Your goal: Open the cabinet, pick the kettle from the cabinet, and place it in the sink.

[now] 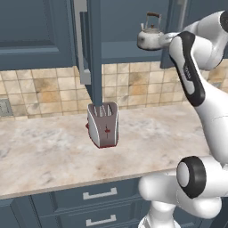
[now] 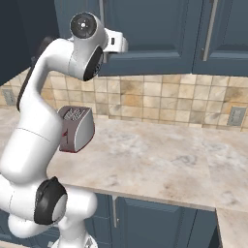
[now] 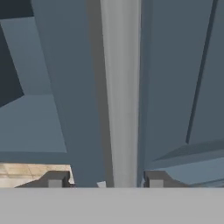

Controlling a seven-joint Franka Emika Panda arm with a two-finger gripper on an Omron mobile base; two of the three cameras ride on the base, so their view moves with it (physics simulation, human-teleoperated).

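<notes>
Left base view: kettle (image 1: 149,37) on the open cabinet (image 1: 129,26) shelf, upper centre-right, its right side hidden by the arm. Hand view: gripper (image 3: 103,180) fingers apart, straddling the silver bar handle (image 3: 123,96); kettle out of frame there.

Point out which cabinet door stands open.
The cabinet door swung out edge-on above the toaster, baring the shelf with the kettle. The panelled door left of it lies shut, flush.
</notes>
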